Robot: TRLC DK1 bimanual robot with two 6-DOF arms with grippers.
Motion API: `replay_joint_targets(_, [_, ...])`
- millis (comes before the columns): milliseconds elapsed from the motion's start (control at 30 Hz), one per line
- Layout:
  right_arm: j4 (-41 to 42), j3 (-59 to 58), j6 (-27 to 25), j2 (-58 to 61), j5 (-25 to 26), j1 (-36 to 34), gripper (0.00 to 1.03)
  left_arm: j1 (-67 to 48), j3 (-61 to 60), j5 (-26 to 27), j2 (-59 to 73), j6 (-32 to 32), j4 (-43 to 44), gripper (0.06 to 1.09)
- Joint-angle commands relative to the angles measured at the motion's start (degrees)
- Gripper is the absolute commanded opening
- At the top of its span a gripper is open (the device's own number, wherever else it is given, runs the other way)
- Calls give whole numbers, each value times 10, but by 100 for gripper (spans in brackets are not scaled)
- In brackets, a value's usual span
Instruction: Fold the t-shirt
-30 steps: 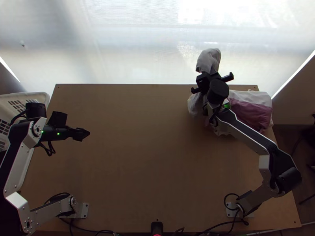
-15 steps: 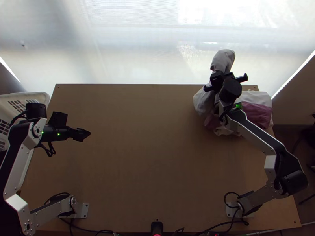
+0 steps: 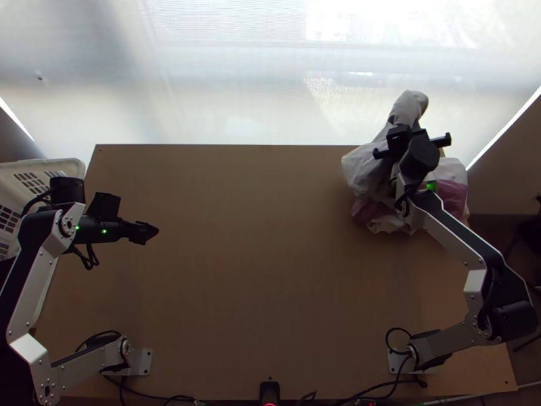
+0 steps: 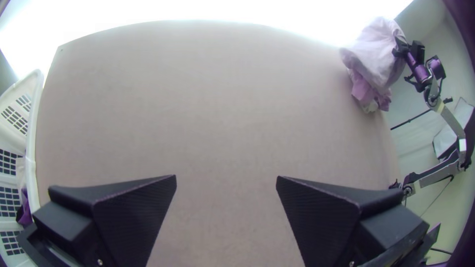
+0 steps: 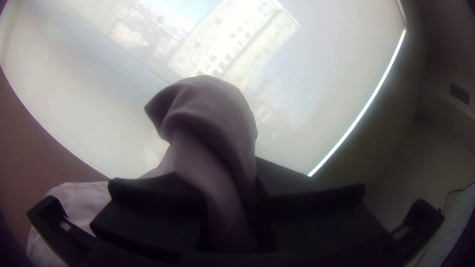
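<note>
White basket [image 3: 76,169] stands at the left side of the table [image 3: 257,277], and we see some purple cloth [image 4: 23,210] in it. Next to it, above the table, the left pincer [image 4: 226,180] is released: its two fingers are wide apart and nothing is between them. Farther to the right, at the far right corner of the table, lies the T-shirt [image 3: 365,169], bunched, with pale fabric above and mauve fabric below. We cannot tell if the folded-looking mauve and white part [image 3: 454,193] near the right edge belongs to the same garment. The right pincer [image 5: 230,198] is clenched on a pale part of the T-shirt, which comes up between its fingers as a rounded, twisted fold.

We judge that the folding itself is not begun; the step in hand is to take the garment up from the corner and prepare it. For the next move, we would bring it toward the middle of the table, let the left pincer catch another edge, and spread it flat. One grip alone may leave it twisted.
</note>
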Motion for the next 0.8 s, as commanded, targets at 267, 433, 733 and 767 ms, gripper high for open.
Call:
replay_joint_targets(267, [9, -54, 24, -22, -29, -95, 3, -20, 1, -12, 12, -8, 5, 104])
replay_joint_targets(433, [15, -75, 37, -23, -36, -127, 3, -28, 1, -19, 13, -8, 5, 104])
replay_joint_targets(733, [24, -117, 53, -30, -54, -176, 3, -47, 1, -32, 21, -9, 6, 104])
replay_joint_targets(767, [26, -121, 54, -29, -55, -183, 3, -48, 2, -33, 22, -9, 6, 104])
